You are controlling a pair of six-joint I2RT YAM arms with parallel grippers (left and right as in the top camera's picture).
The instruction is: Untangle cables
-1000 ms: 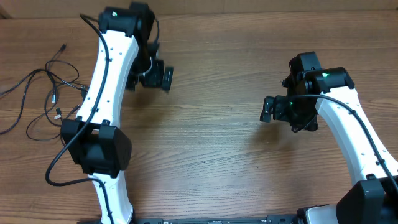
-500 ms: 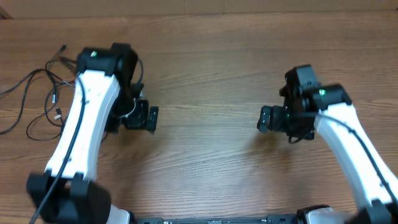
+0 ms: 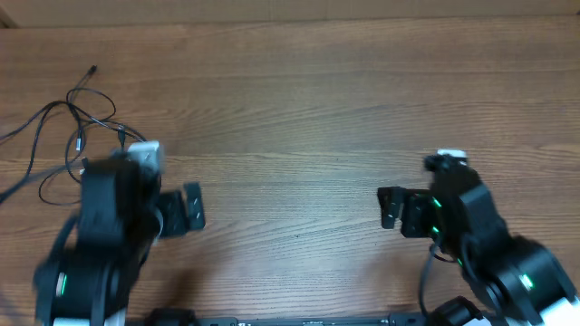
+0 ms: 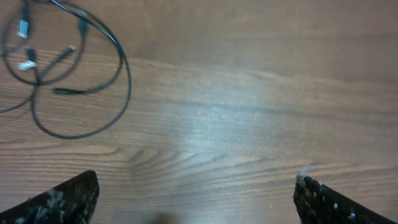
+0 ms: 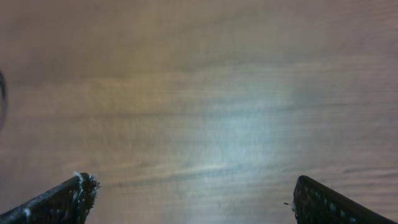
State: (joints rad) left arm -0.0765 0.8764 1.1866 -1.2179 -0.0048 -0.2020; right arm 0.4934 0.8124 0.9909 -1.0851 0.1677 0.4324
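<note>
Several thin black cables lie in a loose heap at the far left of the table. They are limp, round cords that loop over one another, with small plug ends, a few tipped in bright metal. One strand runs off the left edge of the overhead view, and one plug lies apart at the far end of the heap. We judge that the untangling has not yet begun, since the loops cross in the middle and nothing holds them.

Our left claw sits just beside the heap, on its near right. Its jaws are spread wide and empty, and its wrist camera looks across bare wood toward the cords. It seems the likely one to reach in first.

Our right claw is well apart from the cables. It too gapes fully and grips nothing, and we see only wood between its dark, rough-faced fingers.

The tabletop is smooth brown wood with a fine grain and a pale sheen of glare.
</note>
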